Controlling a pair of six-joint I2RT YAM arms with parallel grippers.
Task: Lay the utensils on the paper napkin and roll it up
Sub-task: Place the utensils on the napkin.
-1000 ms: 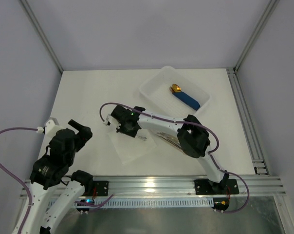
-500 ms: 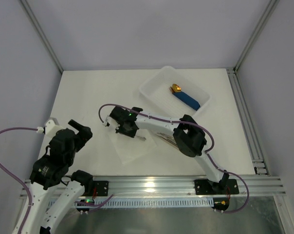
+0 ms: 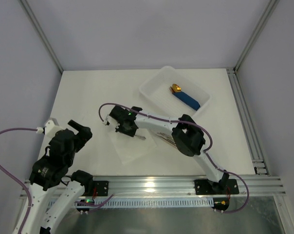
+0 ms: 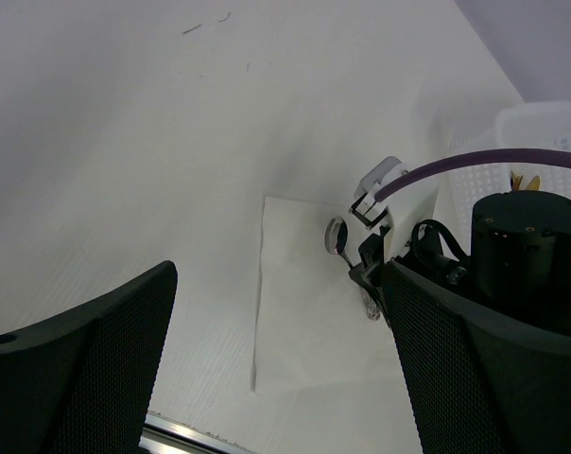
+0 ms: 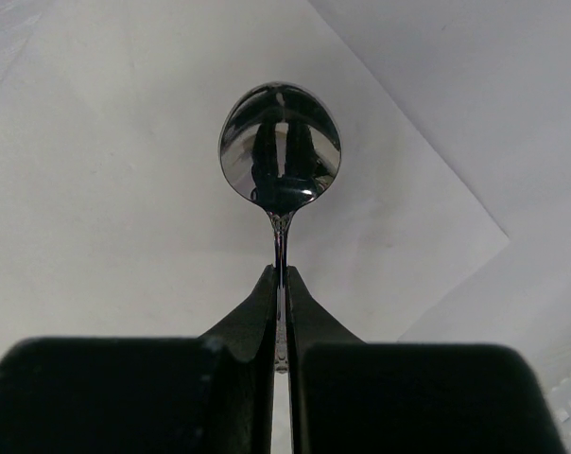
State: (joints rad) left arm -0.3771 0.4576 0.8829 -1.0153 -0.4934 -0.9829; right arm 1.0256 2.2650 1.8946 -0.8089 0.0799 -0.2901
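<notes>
A polished silver spoon (image 5: pixel 280 147) is gripped by its thin stem in the right gripper (image 5: pixel 280 284), whose jaws are clenched on it. Its bowl is held over the white paper napkin (image 5: pixel 125 208), close to one of the napkin's corners; whether metal and paper touch cannot be told. The napkin (image 3: pixel 132 148) is spread flat near the near edge of the table, left of the middle. More shiny cutlery (image 3: pixel 162 138) is seen just right of the napkin, largely hidden under the right arm. A white plastic tray (image 3: pixel 153 78) is set toward the far right corner, and in it a rolled blue napkin with gold utensils sticking out is laid. The left gripper (image 4: pixel 278 270) is held off the near left corner, its jaws spread wide and nothing grasped.
</notes>
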